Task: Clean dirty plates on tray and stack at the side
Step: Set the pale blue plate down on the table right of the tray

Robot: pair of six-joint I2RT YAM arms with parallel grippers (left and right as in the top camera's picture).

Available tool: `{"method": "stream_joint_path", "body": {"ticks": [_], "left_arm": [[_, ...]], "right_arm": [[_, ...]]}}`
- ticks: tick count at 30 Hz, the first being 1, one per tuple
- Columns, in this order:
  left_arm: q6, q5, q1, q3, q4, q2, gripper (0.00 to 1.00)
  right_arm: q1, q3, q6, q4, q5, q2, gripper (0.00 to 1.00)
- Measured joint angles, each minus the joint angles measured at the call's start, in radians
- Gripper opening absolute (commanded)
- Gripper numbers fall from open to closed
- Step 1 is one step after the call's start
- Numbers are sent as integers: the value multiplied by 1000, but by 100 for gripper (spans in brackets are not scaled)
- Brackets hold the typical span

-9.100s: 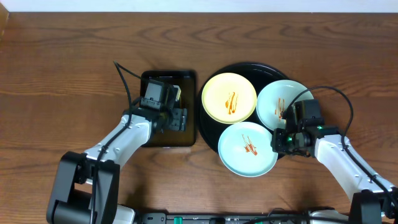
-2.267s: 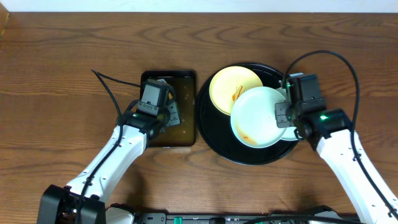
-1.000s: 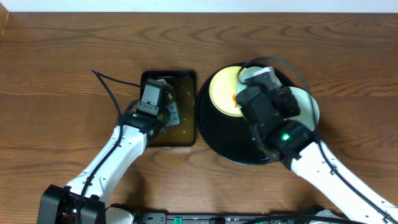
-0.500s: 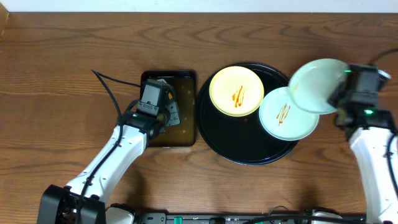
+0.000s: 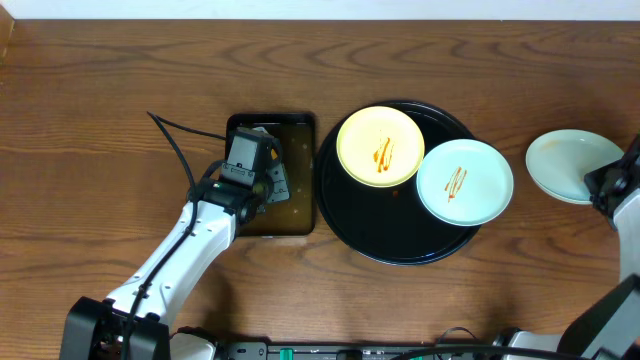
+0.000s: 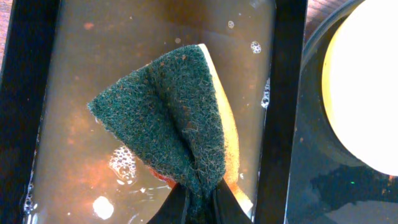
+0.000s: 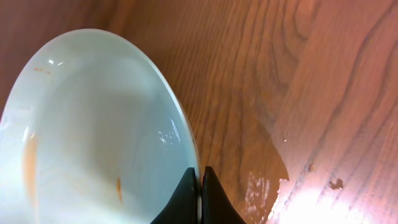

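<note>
On the black tray [image 5: 360,225] lie a pale yellow plate [image 5: 380,146] and a mint-green plate [image 5: 465,182], each with orange-brown sauce streaks. Another mint-green plate [image 5: 570,165] is over bare wood right of the tray. My right gripper [image 7: 200,180] is shut on its rim; this plate [image 7: 93,137] shows faint orange smears, and in the overhead view the right gripper [image 5: 597,190] is at the plate's near-right edge. My left gripper [image 6: 198,202] is shut on a green-and-yellow sponge [image 6: 168,124], which it holds folded above the brownish water.
The black rectangular basin [image 5: 300,130] of brown soapy water stands just left of the tray, its rim [image 6: 286,93] close to the tray's edge. A black cable [image 5: 175,135] trails left of the basin. A wet patch [image 7: 261,186] glistens on the wood by the held plate.
My right arm has swung from over the tray out to the right, carrying the mint-green plate off the tray to the table's right side. The left gripper has shut on the sponge and lifted it.
</note>
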Motion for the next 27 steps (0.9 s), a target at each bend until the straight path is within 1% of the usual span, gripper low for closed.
{"method": "stream_joint_path", "body": {"ticks": [3,4,5,6,7,8,10,13,15,17,18,19,22,27], "left_arm": [[0,0,0,0,0,0,8],[0,0,0,0,0,0,8],[0,0,0,0,0,0,8],[0,0,0,0,0,0,8],[0,0,0,0,0,0,8],[0,0,0,0,0,0,8],[0,0,0,0,0,0,8],[0,0,0,0,0,0,8],[0,0,0,0,0,0,8],[0,0,0,0,0,0,8],[0,0,0,0,0,0,8],[0,0,0,0,0,0,8],[0,0,0,0,0,0,8],[0,0,0,0,-1,0,8]], "right_arm": [[-1,0,2,49,-2,56,1],[-1,0,2,59,-7,80,4],[-1,0,2,64,-11,94,9],[-1,0,-3,70,-27,103,22],[-1,0,-14,86,-55,109,26],[-1,0,-24,91,-72,109,28],[-1,0,-93,108,-159,108,29],[2,1,-212,80,-347,108,31],[17,4,-298,2,-486,108,32],[45,5,-359,-95,-568,108,32],[56,5,-381,-125,-590,108,33],[75,5,-414,-161,-621,108,35],[117,6,-487,-240,-653,108,36],[138,6,-514,-237,-603,108,32]]}}
